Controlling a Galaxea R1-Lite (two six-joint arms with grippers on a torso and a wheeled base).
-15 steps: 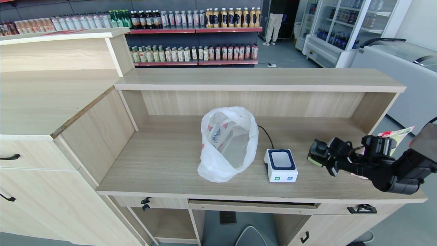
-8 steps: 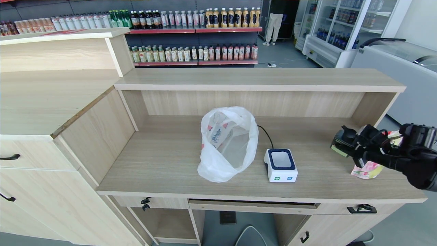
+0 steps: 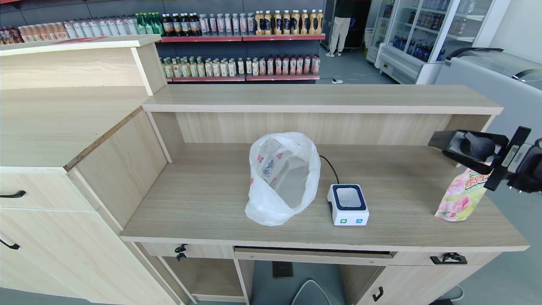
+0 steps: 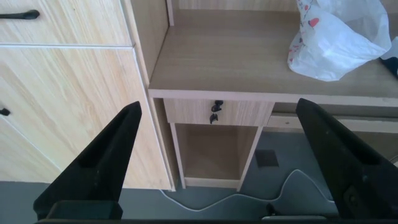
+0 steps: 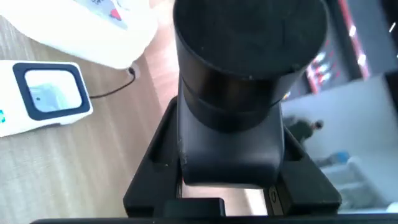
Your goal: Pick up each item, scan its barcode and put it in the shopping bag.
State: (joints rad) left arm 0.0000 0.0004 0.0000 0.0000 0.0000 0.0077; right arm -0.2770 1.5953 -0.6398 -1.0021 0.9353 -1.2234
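Wooden counter (image 3: 203, 195) before drink shelves (image 3: 237, 38) (bearing shopping bag (image 3: 279, 186), scanner (image 3: 348, 204), pouch (image 3: 459, 199)); left gripper (image 4: 217, 106) jaws wide, right gripper (image 3: 470, 148) holding a black object.

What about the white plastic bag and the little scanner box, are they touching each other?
Apart. The head view shows a strip of bare counter between the shopping bag and the scanner, so they sit side by side with a gap.

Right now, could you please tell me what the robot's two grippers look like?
The left gripper has two long, matte black, wedge-shaped fingers. The right gripper is also black and boxy, with flat plates, a rounded black object between its fingers and pale grey tags on its wrist bracket.
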